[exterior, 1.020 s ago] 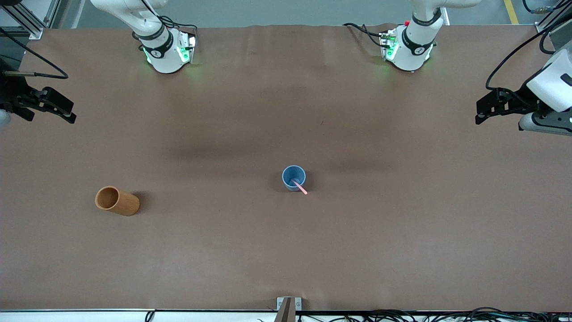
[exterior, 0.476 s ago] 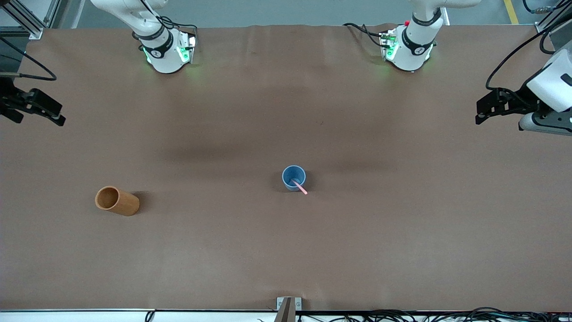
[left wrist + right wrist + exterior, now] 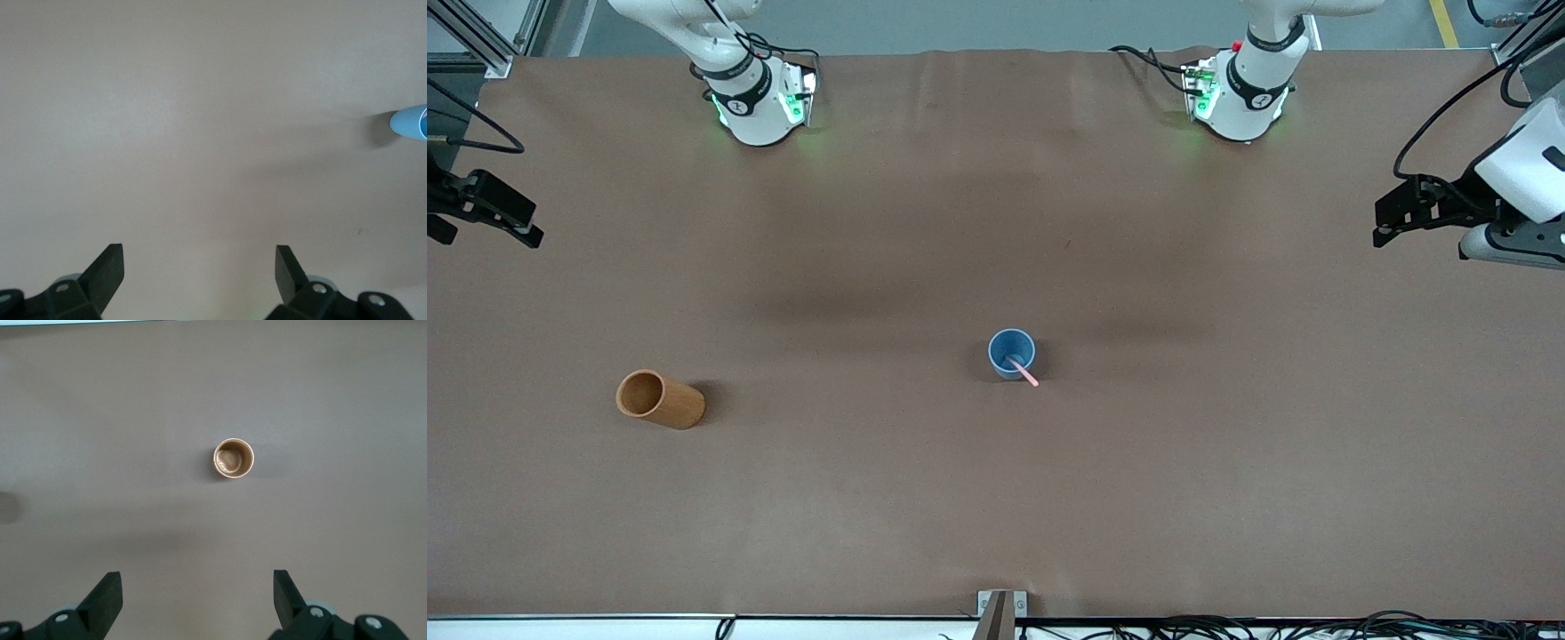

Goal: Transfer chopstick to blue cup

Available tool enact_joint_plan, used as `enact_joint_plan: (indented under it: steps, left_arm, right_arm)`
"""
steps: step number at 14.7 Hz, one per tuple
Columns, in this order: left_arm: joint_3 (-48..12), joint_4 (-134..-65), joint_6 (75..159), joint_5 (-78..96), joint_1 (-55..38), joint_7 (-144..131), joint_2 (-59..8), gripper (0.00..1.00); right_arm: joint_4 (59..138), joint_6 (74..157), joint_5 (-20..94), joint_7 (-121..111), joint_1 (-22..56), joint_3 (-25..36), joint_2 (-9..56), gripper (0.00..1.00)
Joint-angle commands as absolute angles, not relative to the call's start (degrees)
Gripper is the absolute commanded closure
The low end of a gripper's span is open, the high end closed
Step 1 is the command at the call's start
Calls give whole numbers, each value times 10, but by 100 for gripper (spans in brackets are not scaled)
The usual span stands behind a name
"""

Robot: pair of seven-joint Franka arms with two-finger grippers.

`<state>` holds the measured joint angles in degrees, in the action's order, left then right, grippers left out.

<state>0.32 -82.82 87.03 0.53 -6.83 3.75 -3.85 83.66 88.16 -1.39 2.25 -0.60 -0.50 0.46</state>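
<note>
The light-blue cup (image 3: 1011,353) stands upright near the middle of the table, and its edge shows in the left wrist view (image 3: 410,123). The pink chopstick (image 3: 1024,372) leans inside it, its upper end sticking out over the rim toward the front camera. My left gripper (image 3: 1385,220) hangs open and empty over the left arm's end of the table (image 3: 199,257). My right gripper (image 3: 523,228) is open and empty over the right arm's end (image 3: 198,583).
An orange-brown cup (image 3: 660,399) stands upright toward the right arm's end of the table, nearer to the front camera than the blue cup; the right wrist view looks down into its empty inside (image 3: 233,458). Brown cloth (image 3: 1227,462) covers the table.
My right gripper has drawn back toward the right arm's end of the table and risen slightly. The left arm, both cups and the chopstick have not moved.
</note>
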Motion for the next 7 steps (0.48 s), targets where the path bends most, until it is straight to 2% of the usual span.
enact_joint_plan:
  steps: [1,7]
  left_arm:
    - [0,-816,869,8,-64,34,-44,0]
    - [0,-816,869,7,-65,34,-44,0]
  right_arm:
    - [843,877,-4,16,-14,-16,4,0]
    - [843,875,-3,13,-27,-18,4,0]
